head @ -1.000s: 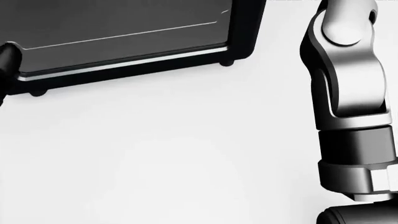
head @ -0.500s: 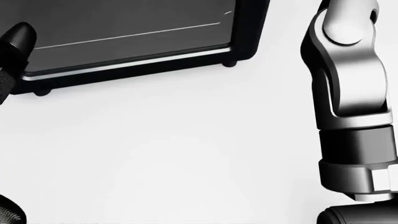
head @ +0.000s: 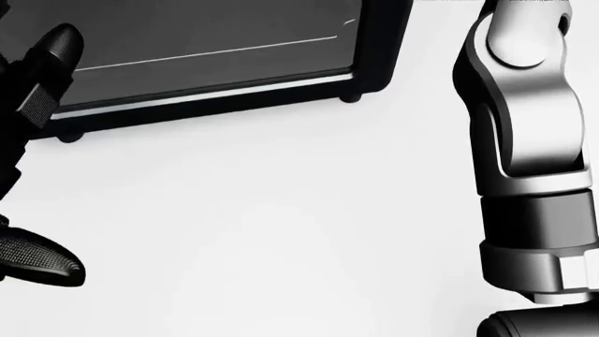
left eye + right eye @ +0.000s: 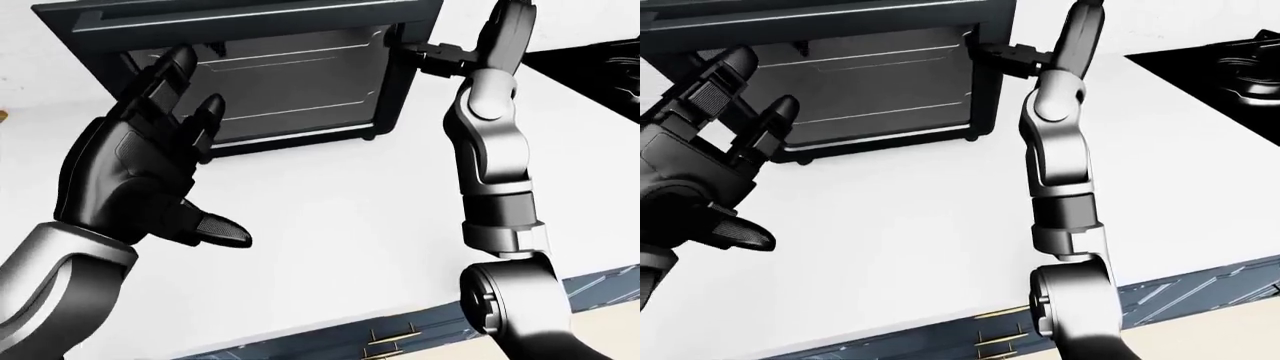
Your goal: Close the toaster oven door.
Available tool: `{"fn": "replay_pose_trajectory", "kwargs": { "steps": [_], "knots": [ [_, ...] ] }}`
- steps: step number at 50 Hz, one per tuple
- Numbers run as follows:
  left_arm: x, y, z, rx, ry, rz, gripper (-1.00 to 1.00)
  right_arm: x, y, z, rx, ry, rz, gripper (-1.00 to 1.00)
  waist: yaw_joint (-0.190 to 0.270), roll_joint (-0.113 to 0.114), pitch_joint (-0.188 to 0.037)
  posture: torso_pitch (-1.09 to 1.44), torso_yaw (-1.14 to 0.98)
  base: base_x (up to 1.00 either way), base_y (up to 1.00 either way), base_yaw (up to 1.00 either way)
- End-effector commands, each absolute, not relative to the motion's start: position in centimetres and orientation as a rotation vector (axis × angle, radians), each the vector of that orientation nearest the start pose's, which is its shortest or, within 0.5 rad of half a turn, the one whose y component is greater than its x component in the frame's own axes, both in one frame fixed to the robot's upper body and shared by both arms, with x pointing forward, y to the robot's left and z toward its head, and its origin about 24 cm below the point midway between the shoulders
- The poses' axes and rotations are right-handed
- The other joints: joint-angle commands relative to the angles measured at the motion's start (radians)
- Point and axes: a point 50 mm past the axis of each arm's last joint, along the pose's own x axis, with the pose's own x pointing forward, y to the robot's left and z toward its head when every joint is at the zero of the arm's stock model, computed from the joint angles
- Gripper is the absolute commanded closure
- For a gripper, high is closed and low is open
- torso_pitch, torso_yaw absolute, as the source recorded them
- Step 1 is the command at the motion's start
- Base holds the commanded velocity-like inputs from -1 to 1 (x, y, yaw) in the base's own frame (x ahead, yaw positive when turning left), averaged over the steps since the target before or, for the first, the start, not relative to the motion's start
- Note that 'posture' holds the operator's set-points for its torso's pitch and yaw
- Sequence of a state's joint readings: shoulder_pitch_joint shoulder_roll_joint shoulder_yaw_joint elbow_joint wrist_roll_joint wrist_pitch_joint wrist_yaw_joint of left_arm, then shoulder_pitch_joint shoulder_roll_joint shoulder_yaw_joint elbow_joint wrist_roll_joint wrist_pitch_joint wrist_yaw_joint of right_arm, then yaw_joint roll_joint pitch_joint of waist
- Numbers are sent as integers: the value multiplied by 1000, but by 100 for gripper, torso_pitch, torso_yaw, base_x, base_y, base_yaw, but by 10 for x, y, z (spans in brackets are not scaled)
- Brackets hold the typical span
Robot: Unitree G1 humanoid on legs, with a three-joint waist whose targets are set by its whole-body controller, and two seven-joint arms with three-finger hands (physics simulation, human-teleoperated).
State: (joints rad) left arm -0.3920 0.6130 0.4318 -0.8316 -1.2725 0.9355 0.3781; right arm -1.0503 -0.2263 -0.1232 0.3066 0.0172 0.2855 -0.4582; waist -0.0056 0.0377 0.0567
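The black toaster oven stands on the white counter at the top of the views. Its front shows a dark panel with thin rack lines and a silver strip along the lower edge. A flat dark slab runs along its top. I cannot tell how far the door stands open. My left hand is open with fingers spread, raised before the oven's left half and apart from it. My right hand reaches the oven's right edge; its fingers are cut off by the top edge of the views.
A black stovetop lies on the counter at the far right. The counter's near edge runs along the bottom, with dark blue cabinet fronts and brass handles below it.
My left hand has risen into the head view from the left edge, with a finger and the thumb now showing. The picture has shifted slightly. The right arm has not moved.
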Motion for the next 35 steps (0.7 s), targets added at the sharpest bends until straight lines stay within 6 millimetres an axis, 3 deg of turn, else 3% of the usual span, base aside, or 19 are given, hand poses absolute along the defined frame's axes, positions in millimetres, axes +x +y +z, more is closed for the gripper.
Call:
{"fn": "replay_pose_trajectory", "kwargs": {
  "steps": [1,21,35],
  "knots": [
    [211,185,274,-113,-297,-299,-100,365,-164,317,-11,-577,-414,-100,0,1,-26,0,0,0,0,0],
    [227,181,268,-91,-265,-316,-100,365,-163,318,-13,-573,-410,-100,1,-6,-30,0,0,0,0,0],
    [248,185,279,-79,-283,-303,-100,364,-163,320,-9,-578,-410,-100,4,-10,-34,0,0,0,0,0]
  ]
}}
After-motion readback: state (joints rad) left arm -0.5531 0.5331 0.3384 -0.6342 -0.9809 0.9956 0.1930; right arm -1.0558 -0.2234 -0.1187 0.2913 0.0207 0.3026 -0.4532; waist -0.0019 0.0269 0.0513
